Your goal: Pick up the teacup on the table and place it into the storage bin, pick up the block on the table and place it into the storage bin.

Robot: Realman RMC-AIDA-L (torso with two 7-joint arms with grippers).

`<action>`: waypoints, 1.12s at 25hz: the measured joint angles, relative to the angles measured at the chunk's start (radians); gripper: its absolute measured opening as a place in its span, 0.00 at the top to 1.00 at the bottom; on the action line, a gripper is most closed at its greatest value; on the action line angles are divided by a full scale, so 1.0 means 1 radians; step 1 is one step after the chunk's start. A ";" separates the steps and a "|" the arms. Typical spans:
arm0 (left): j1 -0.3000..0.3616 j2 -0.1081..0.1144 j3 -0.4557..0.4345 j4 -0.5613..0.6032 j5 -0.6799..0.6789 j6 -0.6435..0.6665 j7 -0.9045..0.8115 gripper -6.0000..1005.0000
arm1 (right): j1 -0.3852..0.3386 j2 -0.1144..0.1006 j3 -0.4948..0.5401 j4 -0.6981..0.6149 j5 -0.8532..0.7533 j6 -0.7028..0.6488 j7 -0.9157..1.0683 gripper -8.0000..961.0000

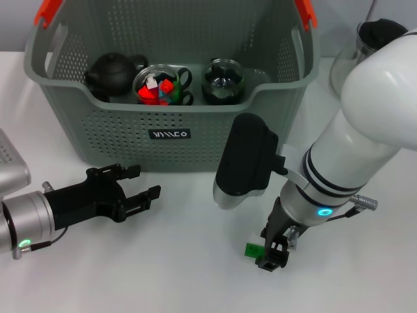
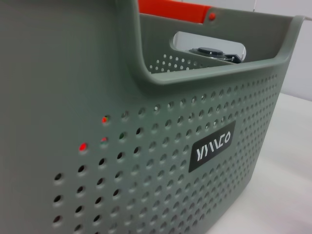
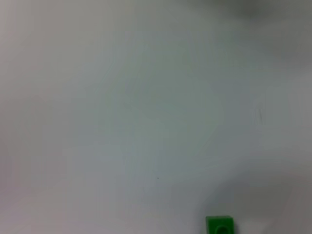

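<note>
Teacup: a glass teacup (image 1: 163, 87) is sitting inside the storage bin (image 1: 117, 140), holding red bits; judged done.
Block: the green block (image 1: 251, 249) is lying on the white surface (image 1: 163, 267), at 5 o'clock from the bin.
Right hand (image 1: 272, 255): touching the block; grip unclear.
Left hand (image 1: 137, 189): released, idling at 7 o'clock.
Remaining: binning the block.

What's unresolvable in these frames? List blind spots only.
- Right gripper, head view: whether it holds the green block or is only beside it; its own body hides the contact.
- Green block, right wrist view: cut off by the frame edge.
- Storage bin contents, left wrist view: hidden by the perforated wall.
- Dark-lidded item behind the right arm, head view: mostly hidden.
</note>
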 joint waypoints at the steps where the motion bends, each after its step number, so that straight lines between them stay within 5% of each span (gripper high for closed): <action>1: 0.000 0.000 0.000 0.000 0.000 0.000 0.000 0.37 | 0.001 0.000 0.000 0.000 0.000 0.000 0.000 0.52; 15: 0.002 0.000 -0.002 0.000 0.000 0.000 0.000 0.37 | 0.004 0.000 -0.051 0.000 0.000 0.003 -0.006 0.61; 22: 0.002 0.000 -0.002 0.000 0.000 0.000 0.000 0.37 | 0.005 -0.002 -0.045 -0.004 0.000 -0.002 0.001 0.77; 28: 0.004 0.000 -0.002 0.000 0.000 0.001 0.000 0.37 | -0.046 -0.013 0.025 -0.119 -0.011 -0.030 -0.016 0.79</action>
